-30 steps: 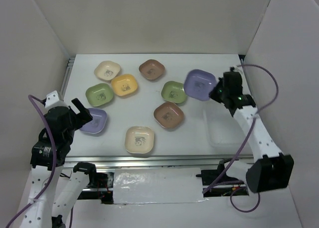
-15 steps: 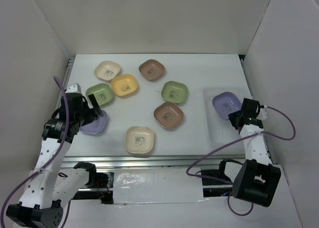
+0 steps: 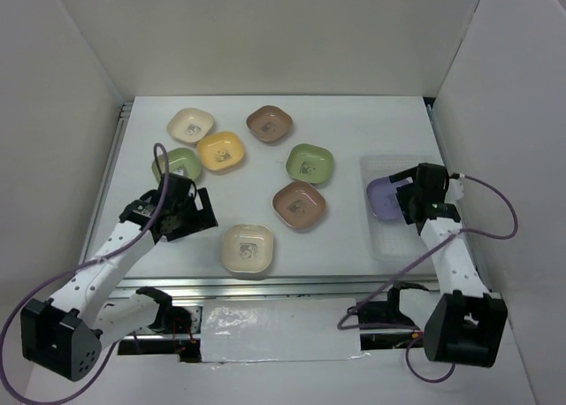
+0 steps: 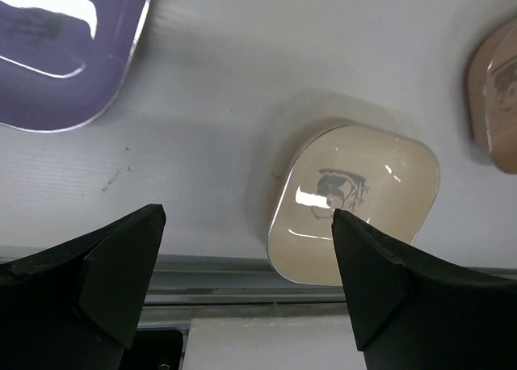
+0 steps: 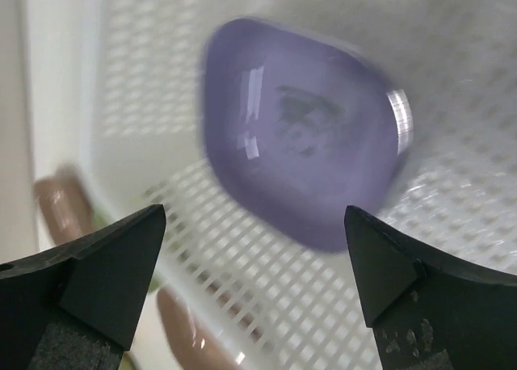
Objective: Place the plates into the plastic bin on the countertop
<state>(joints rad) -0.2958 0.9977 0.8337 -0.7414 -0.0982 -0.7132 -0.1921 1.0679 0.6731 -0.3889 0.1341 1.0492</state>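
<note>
A lavender plate [image 3: 384, 198] [image 5: 307, 152] lies in the plastic bin [image 3: 389, 239] [image 5: 266, 297] at the right of the countertop [image 3: 354, 122]. My right gripper [image 3: 409, 199] [image 5: 254, 216] hangs open just above it, its fingers clear of the plate. My left gripper [image 3: 196, 212] [image 4: 248, 215] is open low over the countertop, between another lavender plate [image 4: 65, 47] and the front cream plate [image 3: 248, 248] [image 4: 355, 200]. In the top view the left gripper hides that lavender plate. Cream [image 3: 191, 125], yellow [image 3: 220, 151], brown [image 3: 269, 124] [image 3: 299, 204] and green [image 3: 309, 164] [image 3: 176, 164] plates lie loose.
A metal rail [image 3: 265, 281] [image 4: 226, 273] runs along the near edge, just below the left gripper. White walls enclose the sides and back. A purple cable [image 3: 159, 171] loops over the left green plate.
The right gripper carried the lavender plate down into the bin and opened. The left arm swung from the left lavender plate rightward toward the front cream plate.
</note>
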